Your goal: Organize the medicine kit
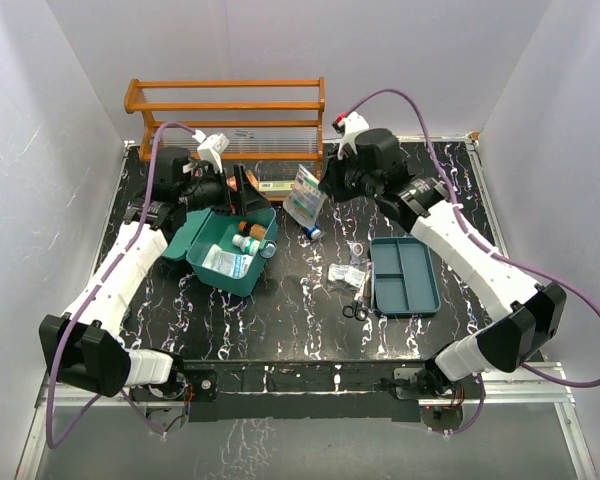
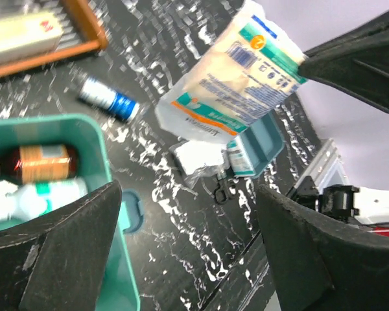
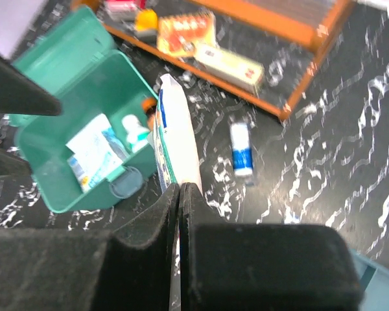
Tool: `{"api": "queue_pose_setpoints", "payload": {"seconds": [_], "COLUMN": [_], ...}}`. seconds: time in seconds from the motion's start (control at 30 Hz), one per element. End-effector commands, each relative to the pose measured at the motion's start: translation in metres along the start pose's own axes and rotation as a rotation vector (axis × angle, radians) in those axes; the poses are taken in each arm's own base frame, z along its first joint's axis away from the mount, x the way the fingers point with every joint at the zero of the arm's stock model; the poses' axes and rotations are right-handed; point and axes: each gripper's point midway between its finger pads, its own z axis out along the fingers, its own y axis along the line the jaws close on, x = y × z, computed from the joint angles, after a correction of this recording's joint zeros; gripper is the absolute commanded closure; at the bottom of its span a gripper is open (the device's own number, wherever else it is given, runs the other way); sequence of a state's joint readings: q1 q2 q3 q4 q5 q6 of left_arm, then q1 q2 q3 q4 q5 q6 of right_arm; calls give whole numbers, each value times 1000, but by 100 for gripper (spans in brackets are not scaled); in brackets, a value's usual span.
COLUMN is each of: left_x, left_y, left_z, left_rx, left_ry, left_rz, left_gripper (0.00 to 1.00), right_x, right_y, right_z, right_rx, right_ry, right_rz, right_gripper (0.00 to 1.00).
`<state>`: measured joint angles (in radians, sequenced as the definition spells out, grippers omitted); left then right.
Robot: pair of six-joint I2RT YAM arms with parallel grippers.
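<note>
The packet [image 2: 233, 84] in the right gripper [image 3: 180, 194] is glossy, crinkled plastic film. The left gripper [image 2: 185, 194] has matt black fingers [image 2: 65, 246], rough and scuffed grey. Below it the kit [image 3: 71, 45] is smooth teal plastic with a soft sheen; the bottle [image 2: 39, 162] inside is glossy amber. Beyond both grippers, the rack [image 1: 225, 105] is varnished orange wood. The table [image 1: 280, 320] is glossy black, marbled white.

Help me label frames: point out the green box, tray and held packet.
green box [image 1: 245, 284]: top view, near wall.
tray [image 1: 420, 285]: top view, bare compartment floor.
packet [image 2: 233, 71]: left wrist view, printed front.
</note>
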<state>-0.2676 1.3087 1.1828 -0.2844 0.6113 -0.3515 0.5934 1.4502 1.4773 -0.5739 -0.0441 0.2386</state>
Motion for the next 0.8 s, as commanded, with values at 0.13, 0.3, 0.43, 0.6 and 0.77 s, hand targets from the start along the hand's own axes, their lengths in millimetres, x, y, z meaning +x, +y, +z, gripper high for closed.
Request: {"api": "queue_pose_setpoints", "payload": {"seconds": [0.13, 0.3, 0.43, 0.6, 0.77], "left_x": [-50, -49, -39, -36, -40], "left_y": [-74, -78, -93, -112, -113], "left_z": [-30, -37, -38, -47, -51], "left_rx": [259, 272, 389, 499, 477], "left_ry": [-46, 65, 113, 101, 61], "left_rz": [258, 296, 227, 193, 205], "left_gripper": [14, 16, 24, 44, 57], "right_x": [-72, -83, -88, -94, -89], "right_y": [69, 100, 112, 117, 115], "right_z": [-53, -71, -77, -74, -71], "right_rx": [-346, -524, -598, -624, -618], "right_ry": [-147, -171, -183, -194, -185], "right_rz": [-163, -222, -248, -256, -253], "right_gripper": [100, 100, 100, 100, 100]}}
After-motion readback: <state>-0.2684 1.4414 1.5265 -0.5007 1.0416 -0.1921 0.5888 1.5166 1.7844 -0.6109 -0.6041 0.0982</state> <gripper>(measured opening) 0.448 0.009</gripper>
